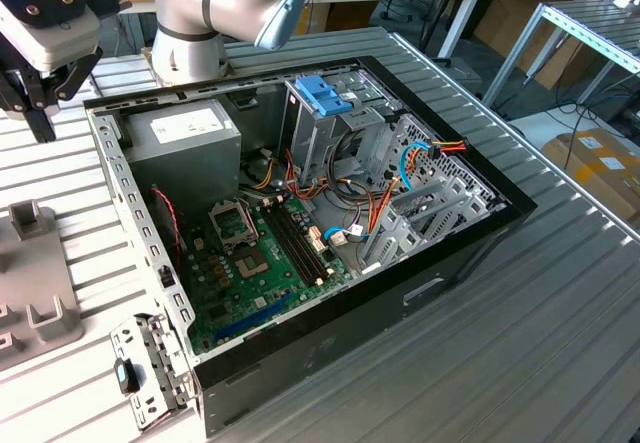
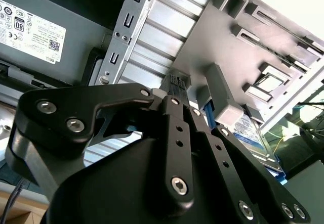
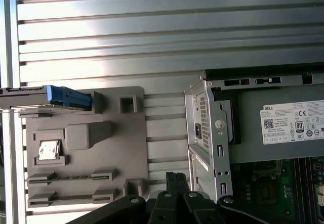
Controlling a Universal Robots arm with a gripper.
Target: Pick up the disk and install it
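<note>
Now: black end effector [image 3: 174, 176], pressed together, near grey moulded tray [image 3: 86, 148]; blue-framed dark rectangular disk [image 3: 66, 96] at tray's edge needs spread, square approach.

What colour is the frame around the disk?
Bright blue; the disk shows best in the first wrist view.
</note>
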